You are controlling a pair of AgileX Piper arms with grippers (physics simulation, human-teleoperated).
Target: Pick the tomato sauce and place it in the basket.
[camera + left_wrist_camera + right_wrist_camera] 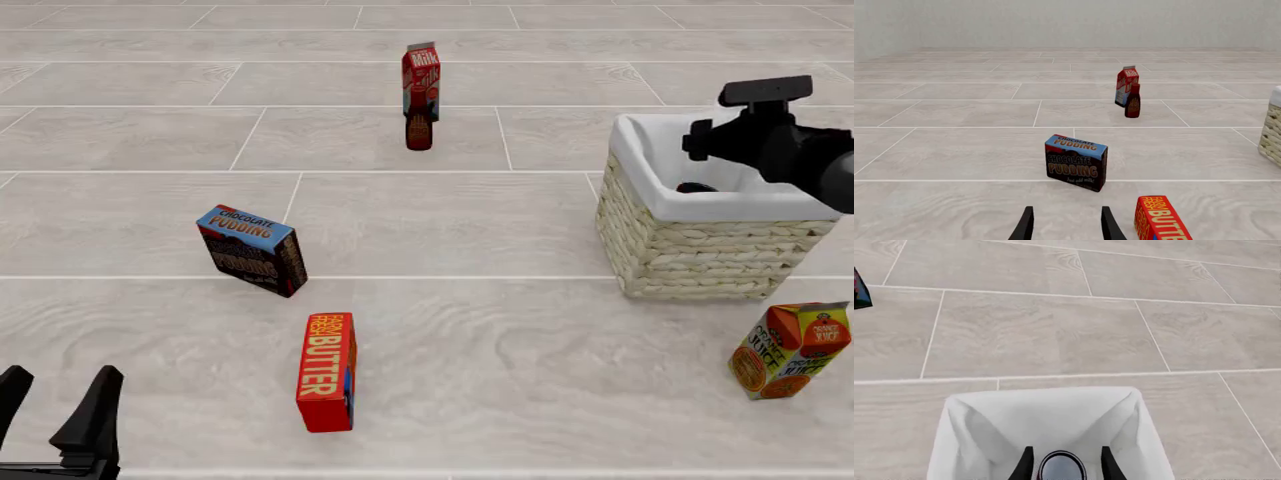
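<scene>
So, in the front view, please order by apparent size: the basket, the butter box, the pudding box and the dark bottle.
1. basket, clearly largest.
2. butter box and pudding box: they look similar; the butter box is nearer the camera, so I do not rank them.
3. dark bottle, smallest, though it is farthest away.
</scene>
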